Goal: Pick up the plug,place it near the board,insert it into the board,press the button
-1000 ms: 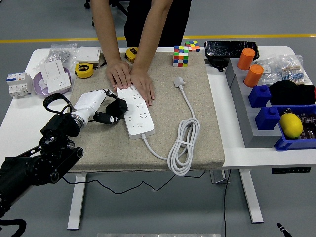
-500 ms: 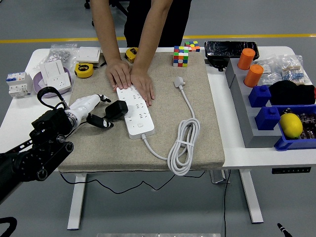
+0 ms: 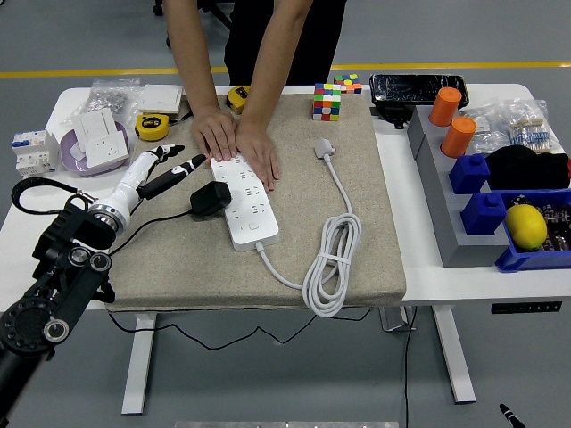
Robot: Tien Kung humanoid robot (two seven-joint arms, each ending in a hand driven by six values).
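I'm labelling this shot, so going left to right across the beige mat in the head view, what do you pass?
Left hand → black plug → power strip → coiled white cable.

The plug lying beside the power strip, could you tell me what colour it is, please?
Black, seen in the head view: the plug lies against the white power strip.

- I counted one white power strip [image 3: 244, 201] on the mat [image 3: 357, 192], with one black plug [image 3: 211, 198] beside it and one white plug [image 3: 324, 148] on its cord.
- Two yellow tape measures [image 3: 152, 127] lay at the far side.
- Two orange cylinders [image 3: 444, 105] stood in the grey rack.
- I saw two cube puzzles [image 3: 326, 101], one large and one small.
- Two person's hands [image 3: 236, 143] pressed on the strip.
- One robot hand [image 3: 161, 168] was in view over the worktop [image 3: 393, 205].
- One yellow lemon-like fruit [image 3: 525, 226] sat in a blue bin.
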